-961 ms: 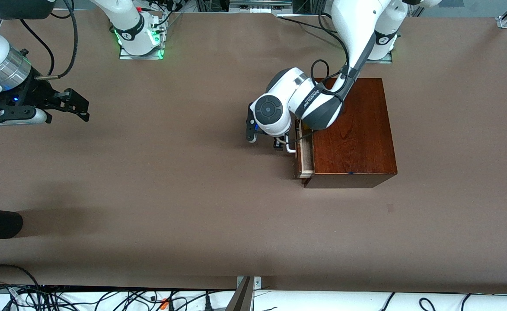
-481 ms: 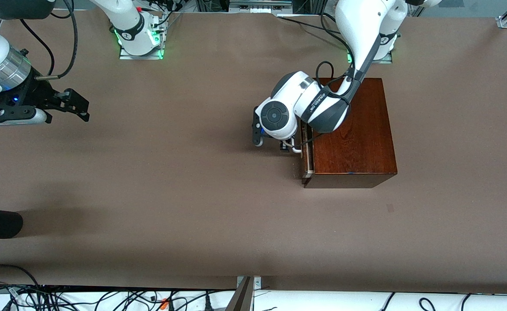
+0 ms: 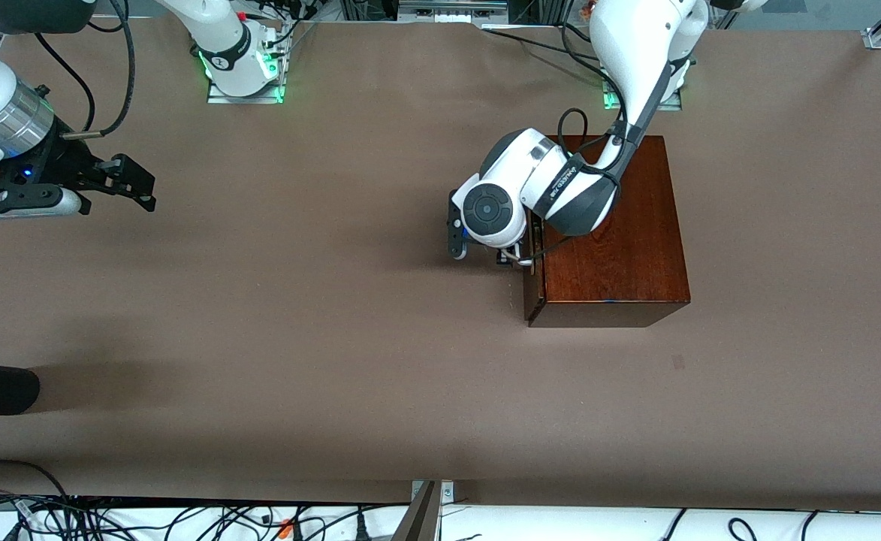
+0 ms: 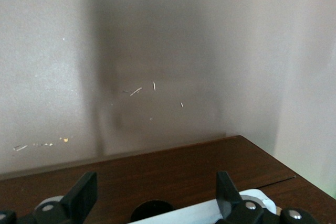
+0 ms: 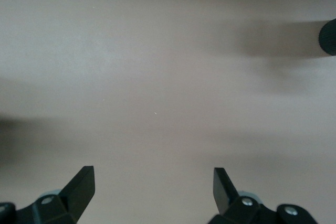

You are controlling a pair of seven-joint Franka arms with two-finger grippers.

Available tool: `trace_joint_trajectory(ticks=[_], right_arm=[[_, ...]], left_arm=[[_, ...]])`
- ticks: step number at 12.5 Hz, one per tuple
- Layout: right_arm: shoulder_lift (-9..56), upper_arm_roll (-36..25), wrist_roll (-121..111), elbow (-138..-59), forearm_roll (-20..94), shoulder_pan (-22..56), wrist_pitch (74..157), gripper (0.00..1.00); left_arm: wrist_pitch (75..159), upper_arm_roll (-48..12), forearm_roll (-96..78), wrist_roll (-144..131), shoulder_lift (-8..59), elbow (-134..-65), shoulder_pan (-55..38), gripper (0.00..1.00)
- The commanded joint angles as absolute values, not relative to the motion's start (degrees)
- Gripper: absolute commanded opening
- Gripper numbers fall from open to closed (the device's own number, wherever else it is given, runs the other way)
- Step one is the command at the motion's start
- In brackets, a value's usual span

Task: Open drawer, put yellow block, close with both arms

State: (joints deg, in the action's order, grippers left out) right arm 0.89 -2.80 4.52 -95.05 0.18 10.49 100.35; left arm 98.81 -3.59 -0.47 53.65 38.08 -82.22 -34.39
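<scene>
No brand or label can be read; the grey band on the left arm's wrist carries lettering too small to make out. The box [image 3: 611,229] stands on the worktop [image 3: 335,338] toward the left arm's end, and its drawer [image 3: 533,255] now sits nearly flush with the box front, where a second ago it stuck out and showed its pale inside. The left arm has moved in toward the box with it. That arm reaches down from its base over the box top, wrist bent low in front of the drawer, and the left gripper [image 3: 502,258] is at the white handle [image 3: 511,257]. In the left wrist view its fingers [image 4: 84,195] stand apart, with the dark drawer front and the handle [image 4: 210,211] between them. The right arm waits at its own end of the worktop, well apart from the box, unchanged from before; the right gripper [image 3: 134,184] hangs over bare worktop with its fingers [image 5: 81,184] spread wide and nothing between them. The yellow block shows in no view.
</scene>
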Motion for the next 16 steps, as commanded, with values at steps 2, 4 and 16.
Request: trace_joint_trajectory(ticks=[2, 4, 16], right_arm=[[1.5, -2.5, 5.1, -93.6, 1.3, 10.1, 100.1, 1.0], [1.5, -2.5, 5.2, -93.6, 1.3, 10.1, 100.4, 1.0], [1.5, -2.5, 5.1, -93.6, 1.3, 10.1, 100.2, 1.0]], left_arm=[[96.9, -3.4, 1.1, 53.8, 36.7, -82.1, -34.2, 1.0], [96.9, -3.4, 1.0, 53.7, 36.7, -81.8, -34.2, 1.0], [82.7, -3.3, -2.0, 17.4, 21.0, -77.3, -25.2, 1.0]])
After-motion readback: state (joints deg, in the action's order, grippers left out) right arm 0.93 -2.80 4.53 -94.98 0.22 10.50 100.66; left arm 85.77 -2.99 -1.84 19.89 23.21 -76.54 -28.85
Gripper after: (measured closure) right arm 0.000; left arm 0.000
